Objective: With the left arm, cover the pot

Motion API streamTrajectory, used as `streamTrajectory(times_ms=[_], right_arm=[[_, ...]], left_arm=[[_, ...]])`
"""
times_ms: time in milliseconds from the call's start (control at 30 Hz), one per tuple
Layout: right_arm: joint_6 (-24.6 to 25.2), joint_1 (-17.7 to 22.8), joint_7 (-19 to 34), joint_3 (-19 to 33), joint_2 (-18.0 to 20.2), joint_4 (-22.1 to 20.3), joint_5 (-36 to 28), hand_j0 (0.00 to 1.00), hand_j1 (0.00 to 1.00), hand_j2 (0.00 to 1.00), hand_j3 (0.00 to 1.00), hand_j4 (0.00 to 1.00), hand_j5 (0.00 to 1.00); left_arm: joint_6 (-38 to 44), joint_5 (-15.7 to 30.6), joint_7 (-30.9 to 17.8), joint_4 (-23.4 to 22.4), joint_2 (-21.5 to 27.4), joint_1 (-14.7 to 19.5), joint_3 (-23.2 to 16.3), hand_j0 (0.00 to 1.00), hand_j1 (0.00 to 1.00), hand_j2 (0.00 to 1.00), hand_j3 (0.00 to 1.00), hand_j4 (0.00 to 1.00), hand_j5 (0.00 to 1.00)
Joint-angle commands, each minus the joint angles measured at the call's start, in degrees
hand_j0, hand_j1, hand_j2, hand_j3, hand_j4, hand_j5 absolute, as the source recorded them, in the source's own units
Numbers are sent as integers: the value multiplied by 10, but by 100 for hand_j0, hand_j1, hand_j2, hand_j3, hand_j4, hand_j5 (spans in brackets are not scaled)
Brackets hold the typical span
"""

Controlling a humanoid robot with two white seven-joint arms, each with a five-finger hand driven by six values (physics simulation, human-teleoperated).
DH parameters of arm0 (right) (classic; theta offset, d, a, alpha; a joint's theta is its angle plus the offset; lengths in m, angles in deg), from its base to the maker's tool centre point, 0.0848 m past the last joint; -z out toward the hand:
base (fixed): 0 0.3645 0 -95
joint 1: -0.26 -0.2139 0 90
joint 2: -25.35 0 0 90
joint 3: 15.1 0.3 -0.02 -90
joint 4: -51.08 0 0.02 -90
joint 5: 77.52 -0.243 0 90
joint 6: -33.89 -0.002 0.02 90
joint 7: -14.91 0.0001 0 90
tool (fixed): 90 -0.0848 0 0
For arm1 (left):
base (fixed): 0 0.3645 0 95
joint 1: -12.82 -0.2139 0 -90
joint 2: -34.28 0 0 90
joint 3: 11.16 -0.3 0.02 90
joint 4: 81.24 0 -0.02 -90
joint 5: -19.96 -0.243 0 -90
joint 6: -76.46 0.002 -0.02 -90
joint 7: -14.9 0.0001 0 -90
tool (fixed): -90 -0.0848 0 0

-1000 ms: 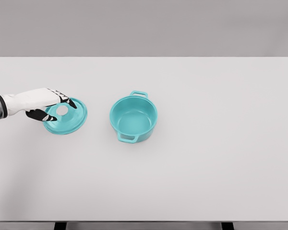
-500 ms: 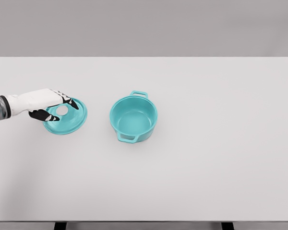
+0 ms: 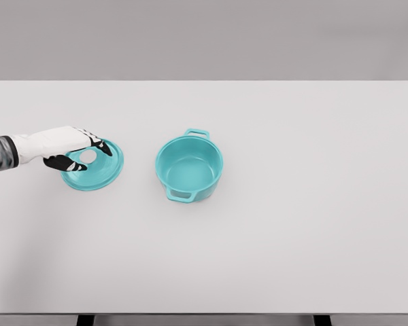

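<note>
Shifted slightly toward the lid's centre since the earlier frame: left hand (image 3: 66, 147), thumb now lower and closer to the knob. Enters from the left edge, white palm over the lid's (image 3: 95, 170) left rim, dark fingertips (image 3: 103, 147) bracketing the pale knob (image 3: 88, 156) from above, thumb below. Fingers narrow around the knob; firm contact cannot be confirmed. Lid flat on the table (image 3: 313, 224), unchanged in position, directly under and right of the hand. Pot (image 3: 188, 167) upright and uncovered, right of the lid, apart from it, handles front and rear. Right hand outside the view.
</note>
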Motion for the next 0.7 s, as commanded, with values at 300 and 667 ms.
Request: streamTrajectory(times_ms=[300, 667], right_arm=[[0, 0, 0, 0, 0, 0, 0, 100, 100, 100, 100, 100, 100], [0, 0, 0, 0, 0, -1, 0, 100, 100, 100, 100, 100, 100]], left_arm=[[1, 3, 0, -3, 0, -1, 1, 65, 65, 65, 65, 65, 65], [1, 4, 0, -3, 0, -1, 0, 58, 58, 58, 58, 58, 58]])
